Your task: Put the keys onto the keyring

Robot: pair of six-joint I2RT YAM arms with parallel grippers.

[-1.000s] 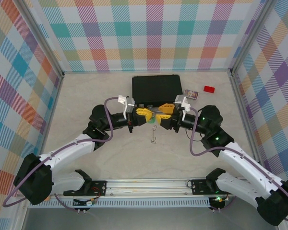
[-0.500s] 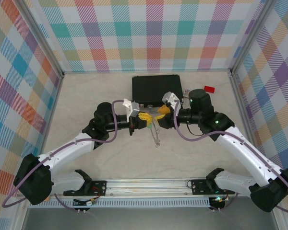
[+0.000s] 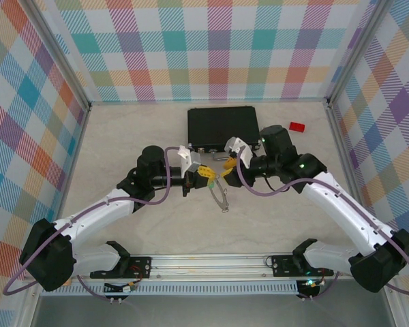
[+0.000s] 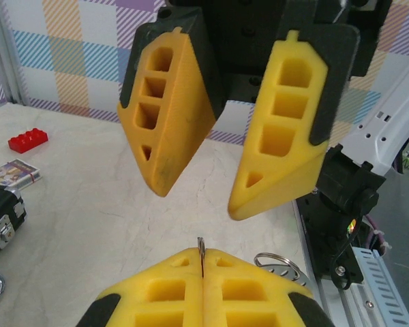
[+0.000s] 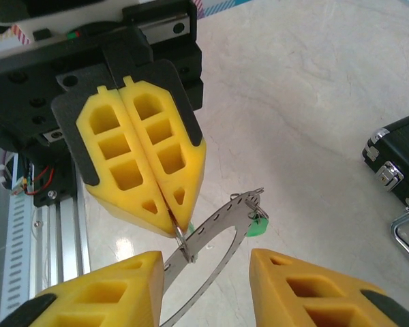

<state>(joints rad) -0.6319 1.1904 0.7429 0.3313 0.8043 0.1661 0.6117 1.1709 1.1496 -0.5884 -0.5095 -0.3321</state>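
Both arms meet over the middle of the table (image 3: 123,150), just on the near side of the black case (image 3: 221,126) that lies toward the far edge. The left gripper (image 5: 176,228) is clamped tight, and its yellow pads pinch the thin edge of the keyring (image 5: 218,219), so the hoop hangs in the air below it, clear of the table. The right gripper (image 4: 199,203) faces it with jaws apart, both fingers still short of the hoop and touching nothing.

One green key (image 5: 258,225) dangles at the hoop's held end by the clasp; whether it is fully threaded I cannot tell, and I cannot make out the second key.

That hoop looks like light, flat, springy metal, smooth enough to slide or pivot in a pinch. It should flex rather than break, but it will likely swing if nudged. The best hold is probably across the flat band close to the clasp, so the end stays steady. The key is tiny and light, and its plastic tag is the surest place to grip.
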